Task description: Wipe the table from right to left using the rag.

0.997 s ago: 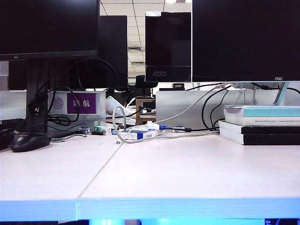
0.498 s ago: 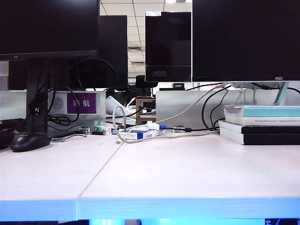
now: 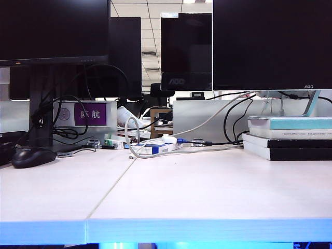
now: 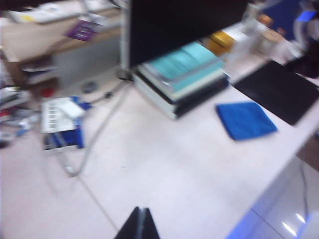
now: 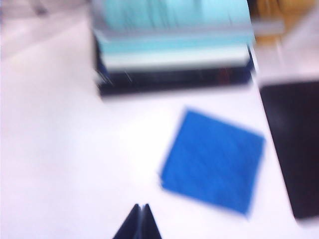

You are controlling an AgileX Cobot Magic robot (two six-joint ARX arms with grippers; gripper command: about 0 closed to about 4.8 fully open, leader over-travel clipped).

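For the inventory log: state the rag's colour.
Bright blue; the rag shows best in the right wrist view.

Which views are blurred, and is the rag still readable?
Exterior view: sharp, but the rag and both grippers are out of frame; blue glow under the table front edge. Left wrist view: moderate blur, the rag is readable as a flat blue square beside the stacked books; left gripper shut. Right wrist view: heaviest blur, rag edges smeared; right gripper shut.
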